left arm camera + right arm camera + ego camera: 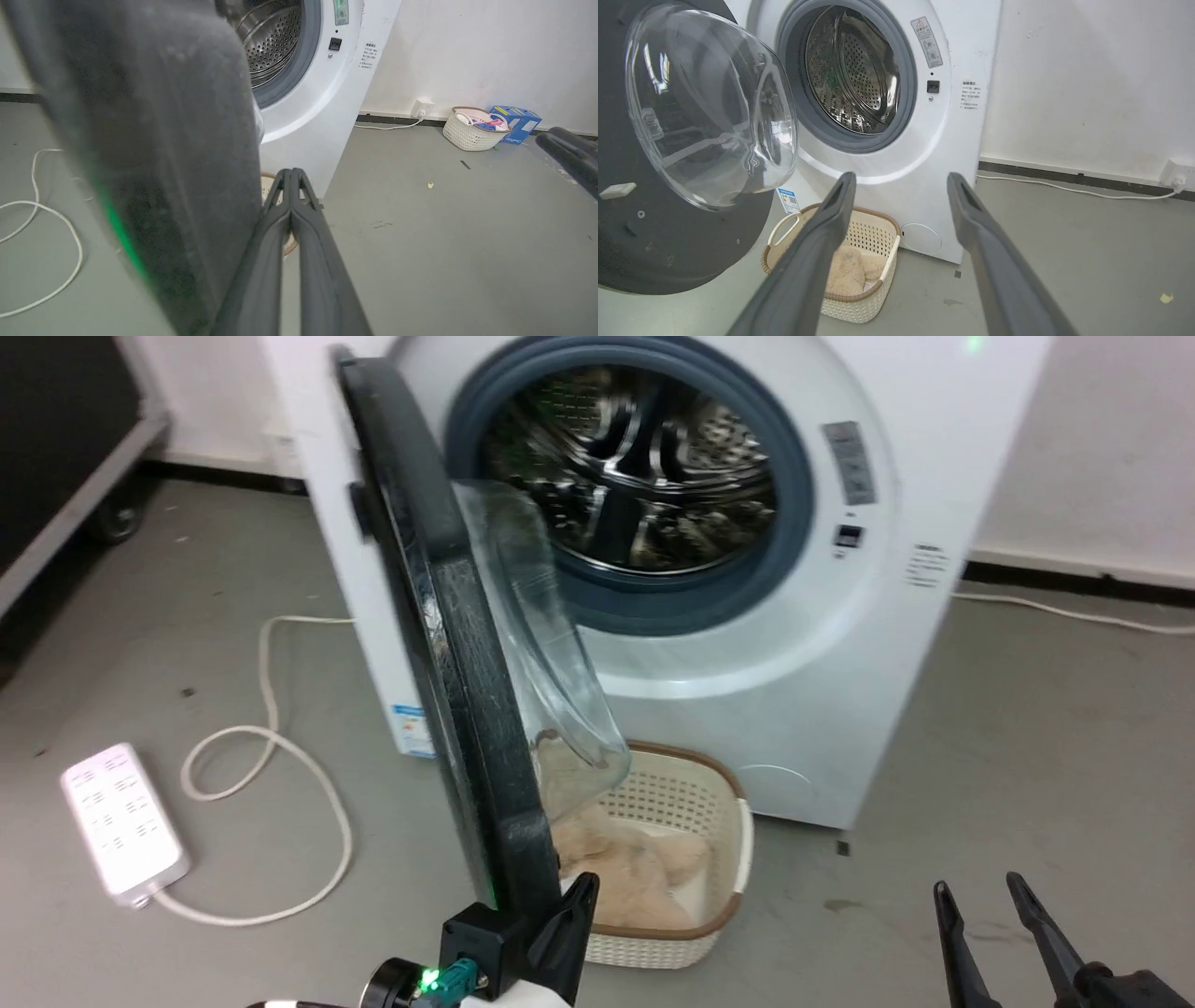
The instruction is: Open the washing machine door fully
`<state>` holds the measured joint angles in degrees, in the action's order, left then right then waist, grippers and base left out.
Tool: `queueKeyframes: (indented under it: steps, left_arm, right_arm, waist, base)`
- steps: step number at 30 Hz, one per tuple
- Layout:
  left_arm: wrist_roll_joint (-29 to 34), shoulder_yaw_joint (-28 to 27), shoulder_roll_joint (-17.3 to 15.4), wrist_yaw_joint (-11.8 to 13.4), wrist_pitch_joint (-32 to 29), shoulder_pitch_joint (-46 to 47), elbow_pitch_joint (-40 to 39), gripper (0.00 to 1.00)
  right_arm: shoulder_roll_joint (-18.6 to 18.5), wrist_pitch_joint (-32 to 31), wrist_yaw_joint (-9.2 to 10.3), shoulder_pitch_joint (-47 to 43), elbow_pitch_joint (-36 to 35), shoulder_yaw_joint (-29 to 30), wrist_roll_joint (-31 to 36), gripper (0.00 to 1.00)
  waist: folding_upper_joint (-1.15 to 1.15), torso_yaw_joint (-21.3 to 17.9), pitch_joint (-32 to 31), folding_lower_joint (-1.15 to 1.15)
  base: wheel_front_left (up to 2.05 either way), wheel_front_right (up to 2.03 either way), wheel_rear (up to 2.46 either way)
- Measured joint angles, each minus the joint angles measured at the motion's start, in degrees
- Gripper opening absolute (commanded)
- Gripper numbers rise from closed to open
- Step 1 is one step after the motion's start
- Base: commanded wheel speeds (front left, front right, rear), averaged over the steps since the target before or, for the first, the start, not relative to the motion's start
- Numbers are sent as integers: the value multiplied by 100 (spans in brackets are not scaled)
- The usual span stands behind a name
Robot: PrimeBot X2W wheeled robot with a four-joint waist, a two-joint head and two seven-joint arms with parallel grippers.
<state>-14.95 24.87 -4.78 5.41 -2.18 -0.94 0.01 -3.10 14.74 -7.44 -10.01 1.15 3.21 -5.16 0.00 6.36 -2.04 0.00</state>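
The large round black washing machine door (668, 242), with a bulging clear glass bowl (710, 107) at its centre, stands swung well out from the big white front-loading washing machine (747, 691). It is attached at the machine's left side. In the head view it appears almost edge-on, the bowl facing right toward the opening. Its outer black face looks dusty and scuffed in the left wrist view, with a green glint low on the surface. The opening is exposed: a grey rubber gasket (794, 523) rings a perforated steel drum (644, 467). The left gripper (292, 173) has its two dark fingers pressed together with nothing between them, and it lies just beside the door's lower rim on the bowl side; contact cannot be confirmed. The right gripper (901, 179) is low on the right, well apart from the door, its fingers spread wide and empty. A cream perforated basket (691, 803) holding a beige fluffy item (616, 868) sits on the grey floor (980, 756) against the machine's base, below the bowl. A white power strip (121, 821) with a looped white cable (271, 737) lies on the floor left of the machine.
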Motion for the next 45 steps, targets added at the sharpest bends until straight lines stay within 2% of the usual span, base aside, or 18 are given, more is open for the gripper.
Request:
queueKeyframes:
  steps: [4,7,10,11,17,21,27,29,30,33,38,45]
  left_arm:
    - [-46,-74,-60,21,5,-4,25,0]
    - [-89,-240,-241,68,-14,-12,8,0]
    - [-99,-497,-508,157,-55,-31,-67,0]
    - [-186,-790,-770,208,-129,-35,-177,0]
    - [-404,-1459,-1282,300,-255,-62,-267,0]
    - [-564,-1844,-1611,287,-283,-49,-268,0]
    - [-848,-2247,-1931,121,-279,310,33,0]
    - [-957,-2401,-2046,45,-274,531,222,0]
    - [-1076,-2657,-2282,-13,-210,855,616,0]
    - [-1111,-2899,-2526,-59,-38,1184,1054,0]
    - [-1239,-3139,-2728,-115,248,1721,1753,0]
    - [-1214,-3101,-2830,-285,766,2096,2407,0]
  right_arm:
    - [1,0,0,-3,5,-65,-13,100]
    - [2,1,0,-4,5,-124,-49,100]
    - [4,1,0,-3,2,-158,-60,100]
    - [4,1,0,-4,4,-167,-73,100]
    - [5,1,0,1,20,-300,-49,100]
    - [4,0,0,45,-18,-394,60,100]
    - [5,-111,0,292,-194,-383,274,100]
    - [5,-162,0,356,-261,-372,347,100]
    - [5,-210,0,436,-361,-323,419,100]
    - [5,-260,0,489,-437,-274,449,100]
    - [4,-293,0,567,-503,-255,490,100]
    - [3,-312,0,596,-508,-221,522,100]
  waist:
    - [0,310,-25,0]
    - [0,559,-36,1]
    - [0,806,-39,0]
    - [0,1043,-21,0]
    - [0,1346,113,0]
    - [0,1341,329,0]
    - [0,1243,770,1]
    - [0,1192,928,1]
    - [0,1105,1152,1]
    - [0,1023,1357,2]
    - [0,906,1615,2]
    - [0,797,1638,2]
  base:
    - [0,0,0]
    - [0,0,0]
    - [0,0,0]
    - [0,0,0]
    - [0,0,0]
    - [0,0,0]
    - [0,0,0]
    - [0,0,0]
    - [0,0,0]
    - [0,0,0]
    - [0,0,0]
    - [0,0,0]
